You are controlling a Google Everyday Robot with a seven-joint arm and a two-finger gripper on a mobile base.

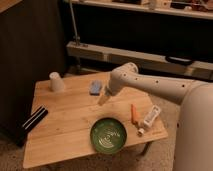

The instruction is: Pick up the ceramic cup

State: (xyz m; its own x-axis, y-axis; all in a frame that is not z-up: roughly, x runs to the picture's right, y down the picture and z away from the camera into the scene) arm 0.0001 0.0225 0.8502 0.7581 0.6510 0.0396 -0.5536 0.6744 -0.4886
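The ceramic cup (56, 81) is small, off-white and tapered, and it stands mouth down at the far left corner of the wooden table (65, 127). My white arm reaches in from the right. Its gripper (102, 98) hangs over the middle of the table, pointing down and left, well to the right of the cup and apart from it. The gripper is open and holds nothing. A blue sponge-like block (95, 87) lies just behind the gripper.
A round green bowl (108, 135) with a white pattern sits near the front edge. An orange stick (134, 112) and a white tube (150, 116) lie at the right. A black bar (34, 119) rests on the left edge. A dark cabinet stands at the left.
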